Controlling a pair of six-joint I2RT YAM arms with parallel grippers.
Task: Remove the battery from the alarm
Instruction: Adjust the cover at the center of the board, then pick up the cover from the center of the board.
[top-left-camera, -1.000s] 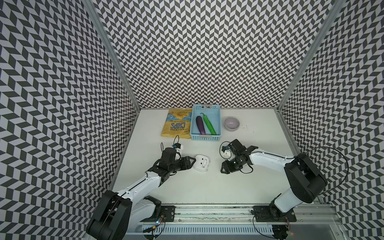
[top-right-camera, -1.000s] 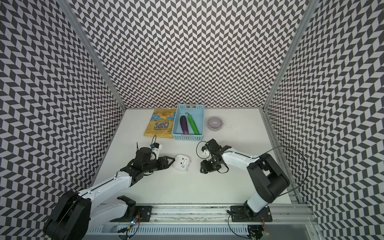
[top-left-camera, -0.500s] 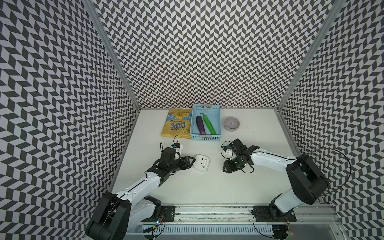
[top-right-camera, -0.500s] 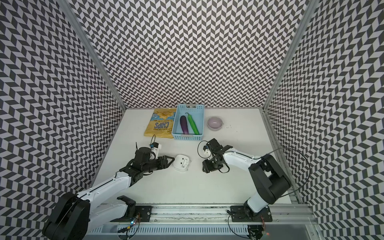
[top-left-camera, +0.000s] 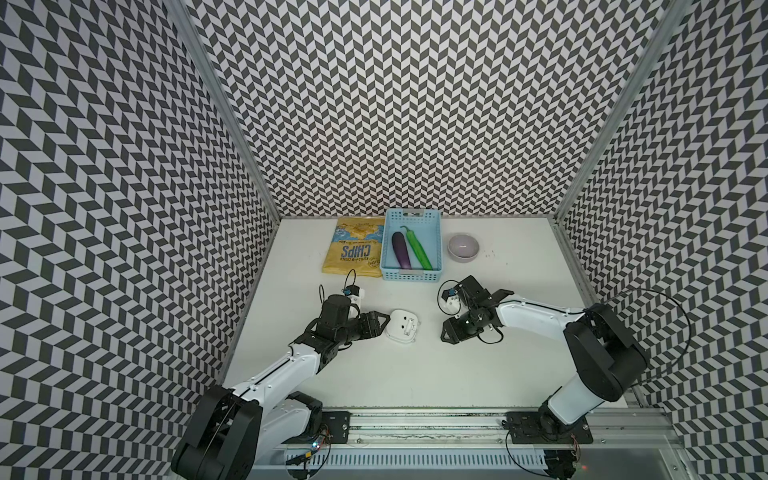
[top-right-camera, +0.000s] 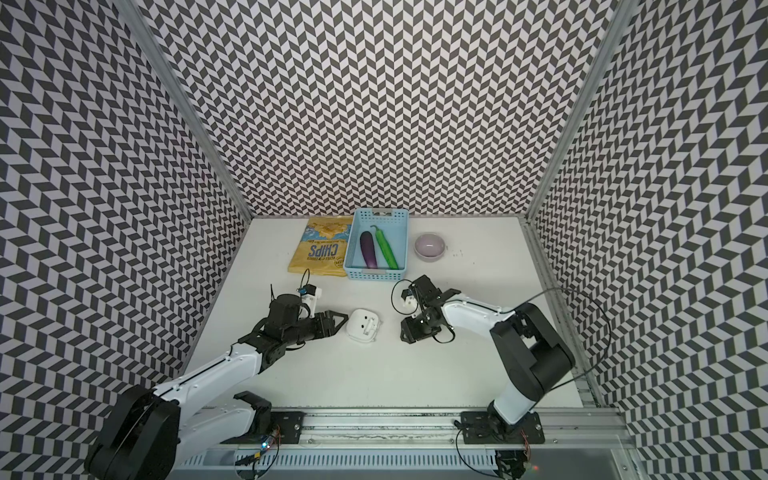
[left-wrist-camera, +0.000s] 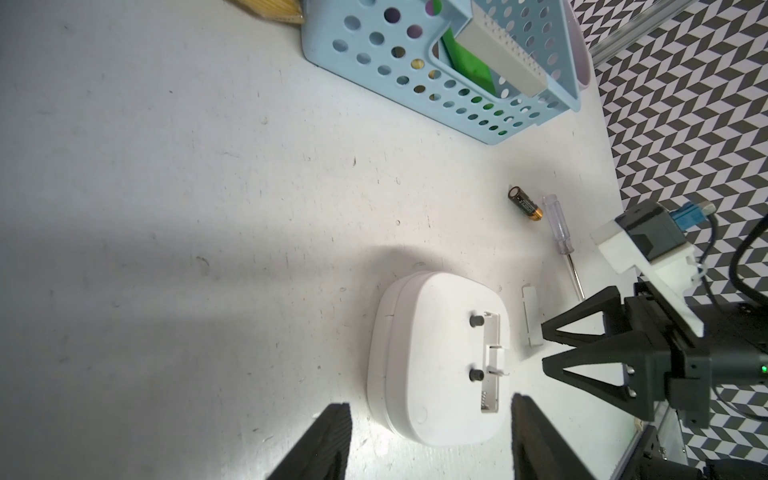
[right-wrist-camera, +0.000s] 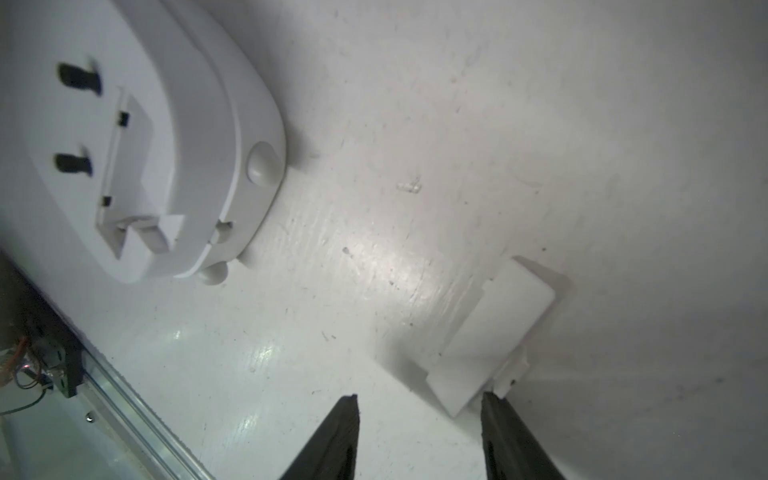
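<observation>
**Top views:** you see the alarm (top-left-camera: 401, 327) lying back-up on the table (top-left-camera: 415, 374) between your two arms. The left gripper (top-left-camera: 384, 330) points at it, fingers spread, tips just beside its edge. The right gripper (top-left-camera: 446, 333) sits low over the table on the alarm's other side, apart from it. Toward the back wall stand the chips bag (top-left-camera: 353, 253), the basket (top-left-camera: 411, 276) and the bowl (top-left-camera: 463, 247). The battery cannot be made out in either top view. **Left wrist view:** your left fingers (left-wrist-camera: 320, 449) stand wide apart and grip nothing, with the alarm's near edge lying between their tips. The slot in the alarm's back is open and empty. The battery (left-wrist-camera: 525, 203) lies on its side on the table, out of the alarm, between alarm and basket. It is just beside the clear handle of the screwdriver (left-wrist-camera: 559, 228). The cover (left-wrist-camera: 532, 316) lies flat just beside the alarm, and the right gripper's parted tips are near it. **Right wrist view:** your right fingers (right-wrist-camera: 336, 444) are spread and hold nothing. The cover lies just ahead of one fingertip; you cannot tell whether they touch. The alarm lies farther off.
</observation>
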